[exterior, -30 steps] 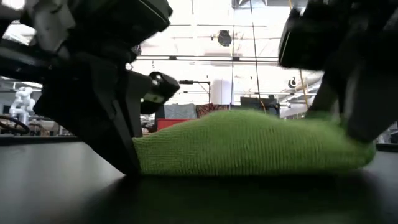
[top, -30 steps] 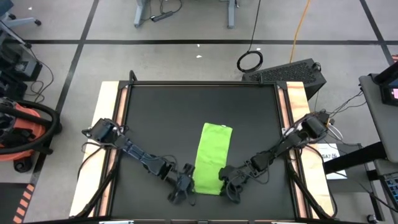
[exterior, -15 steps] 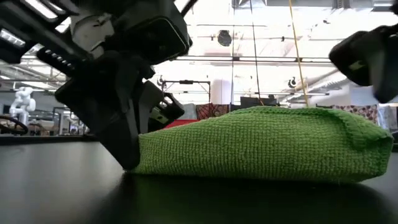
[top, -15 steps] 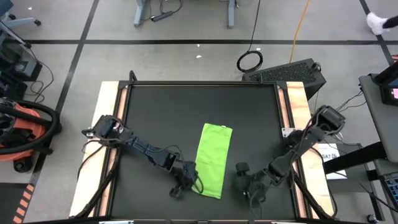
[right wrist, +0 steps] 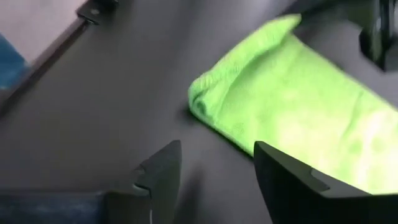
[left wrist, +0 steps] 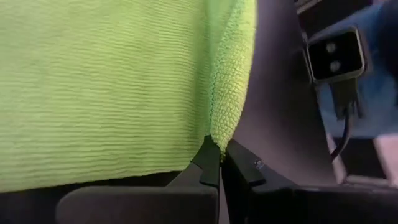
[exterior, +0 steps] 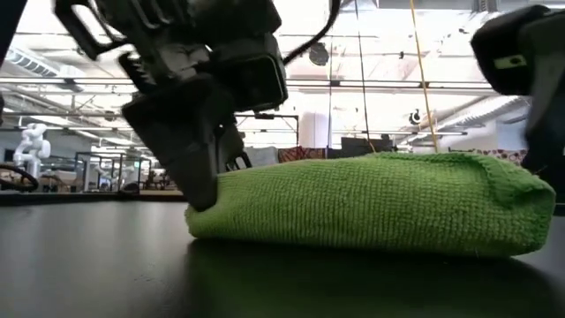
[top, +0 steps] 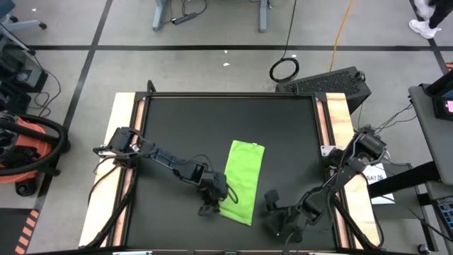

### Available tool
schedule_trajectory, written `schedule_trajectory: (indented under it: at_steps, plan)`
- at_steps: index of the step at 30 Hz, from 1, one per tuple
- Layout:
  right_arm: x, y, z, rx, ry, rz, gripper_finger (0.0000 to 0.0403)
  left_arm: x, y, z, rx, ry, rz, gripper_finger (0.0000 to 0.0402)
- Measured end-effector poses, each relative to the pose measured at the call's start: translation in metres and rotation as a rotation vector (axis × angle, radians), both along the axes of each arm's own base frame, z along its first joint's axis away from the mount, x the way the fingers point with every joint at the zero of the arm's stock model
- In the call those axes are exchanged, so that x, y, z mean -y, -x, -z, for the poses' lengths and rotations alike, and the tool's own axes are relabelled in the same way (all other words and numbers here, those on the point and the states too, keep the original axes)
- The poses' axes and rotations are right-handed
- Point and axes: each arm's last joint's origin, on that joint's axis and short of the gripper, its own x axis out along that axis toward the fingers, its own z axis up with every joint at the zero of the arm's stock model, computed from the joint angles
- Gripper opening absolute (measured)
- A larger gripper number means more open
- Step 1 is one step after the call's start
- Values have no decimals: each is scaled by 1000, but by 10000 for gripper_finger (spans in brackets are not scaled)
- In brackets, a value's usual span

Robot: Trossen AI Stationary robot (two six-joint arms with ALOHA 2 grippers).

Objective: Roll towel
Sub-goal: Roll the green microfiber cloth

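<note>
The lime-green towel point(top: 243, 180) lies as a folded strip on the black tabletop point(top: 184, 127), running from the far side toward the near edge; the low view shows its thick near end point(exterior: 380, 203). My left gripper point(top: 214, 204) is shut at the strip's left edge, close to the near end. My right gripper point(top: 273, 214) hangs open above the table to the right of the near end. In the right wrist view, the towel's near right corner point(right wrist: 200, 102) lies ahead of the open fingers point(right wrist: 214, 171), apart from them. My left gripper point(left wrist: 219, 168) pinches the towel's hemmed left edge point(left wrist: 224, 134) between its two shut fingertips. The fingers slant down onto it from the table's left point(exterior: 205, 181). The towel lies on the table, slack, with its layers piled beside the fingers.
Wooden rails point(top: 126, 120) line the table's left and right sides. Bare black tabletop stretches on the far side of the towel. Off the table are a black case point(top: 329, 83) at the back right, a cable coil point(top: 284, 69) on the floor and an orange machine point(top: 28, 145) at the left.
My right gripper has opened, let go of the towel's near right corner and drawn back toward the table's right and near edges. The freed corner has settled onto the table. My left gripper, still shut, has moved a little toward the far edge along the towel's left side.
</note>
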Motion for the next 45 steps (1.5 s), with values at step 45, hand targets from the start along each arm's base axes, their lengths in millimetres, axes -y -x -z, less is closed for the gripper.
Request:
schedule_trajectory:
  at_steps: [45]
  plan:
    - [-45,-56,43,56,219,228,167,-30,-11,15,-227,226,-129,8]
